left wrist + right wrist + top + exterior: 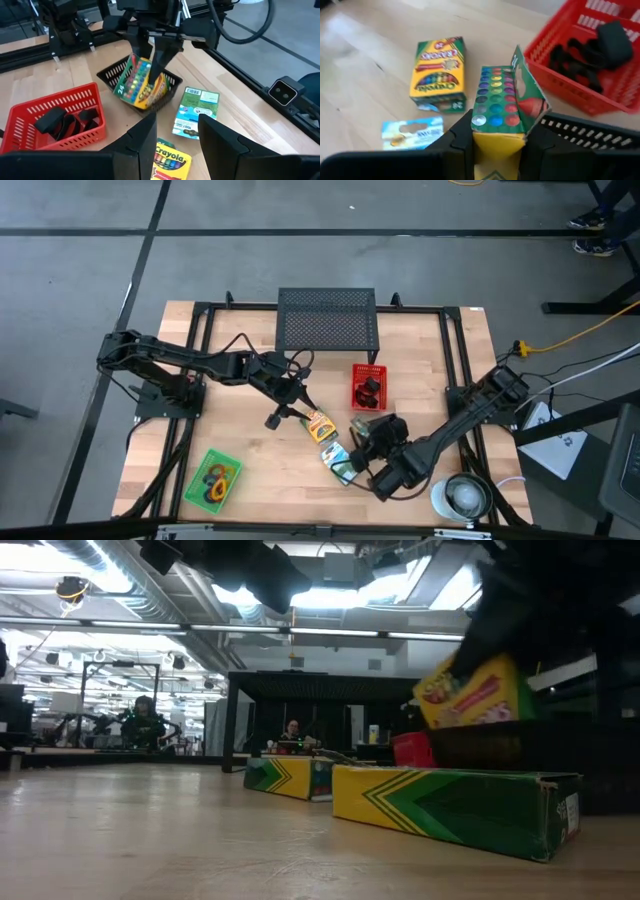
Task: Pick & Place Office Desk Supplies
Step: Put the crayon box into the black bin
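Right claw [497, 142] clamped on light, crushable crayon box [501, 102] — grip its flat sides gently; left claw [175, 140] apart, empty.

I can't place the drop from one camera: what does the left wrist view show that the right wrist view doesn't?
Only the left wrist view: the right gripper from outside, holding the crayon box over a black basket.

Only the right wrist view: the box's end close up, showing printed coloured dots.

Both: the red basket, a crayon box lying flat, and a blue packet.
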Controlling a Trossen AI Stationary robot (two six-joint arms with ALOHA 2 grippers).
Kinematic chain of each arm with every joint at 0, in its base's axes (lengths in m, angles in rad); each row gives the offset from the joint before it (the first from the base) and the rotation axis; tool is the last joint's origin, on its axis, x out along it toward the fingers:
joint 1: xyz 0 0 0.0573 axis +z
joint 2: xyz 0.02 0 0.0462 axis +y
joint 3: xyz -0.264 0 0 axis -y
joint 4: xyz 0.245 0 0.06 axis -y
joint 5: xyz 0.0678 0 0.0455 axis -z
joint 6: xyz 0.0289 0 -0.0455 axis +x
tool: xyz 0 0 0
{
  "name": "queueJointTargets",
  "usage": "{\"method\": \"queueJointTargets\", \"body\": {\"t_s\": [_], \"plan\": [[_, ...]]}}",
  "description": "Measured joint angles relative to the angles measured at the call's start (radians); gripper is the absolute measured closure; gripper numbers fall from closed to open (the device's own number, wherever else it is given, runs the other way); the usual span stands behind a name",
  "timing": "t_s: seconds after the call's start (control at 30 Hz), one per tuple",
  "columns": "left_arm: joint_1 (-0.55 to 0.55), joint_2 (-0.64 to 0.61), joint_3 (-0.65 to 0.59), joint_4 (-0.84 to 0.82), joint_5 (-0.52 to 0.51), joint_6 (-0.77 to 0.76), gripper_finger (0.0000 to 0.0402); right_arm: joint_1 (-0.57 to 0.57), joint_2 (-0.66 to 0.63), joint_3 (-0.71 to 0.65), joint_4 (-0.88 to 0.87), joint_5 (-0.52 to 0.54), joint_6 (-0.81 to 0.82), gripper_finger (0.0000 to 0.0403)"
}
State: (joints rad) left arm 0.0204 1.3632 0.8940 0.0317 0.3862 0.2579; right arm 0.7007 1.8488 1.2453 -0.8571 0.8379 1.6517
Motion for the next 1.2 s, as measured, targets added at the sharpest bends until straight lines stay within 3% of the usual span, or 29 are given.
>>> {"method": "queueJointTargets", "body": {"t_s": [0.43, 0.93, 1.2], "plan": [[0.000, 0.000, 0.000, -0.014, 0.000, -0.012, 0.0261, -0.125, 0.000, 0.000, 0.306, -0.016, -0.335, 0.0304], [0.000, 0.000, 0.000, -0.040, 0.000, -0.011, 0.0262, -0.202, 0.000, 0.000, 0.482, -0.007, -0.538, 0.0303], [0.000, 0.000, 0.000, -0.036, -0.002, -0.010, 0.0263, -0.139, 0.000, 0.000, 0.460, 0.233, -0.441, 0.0306]]}}
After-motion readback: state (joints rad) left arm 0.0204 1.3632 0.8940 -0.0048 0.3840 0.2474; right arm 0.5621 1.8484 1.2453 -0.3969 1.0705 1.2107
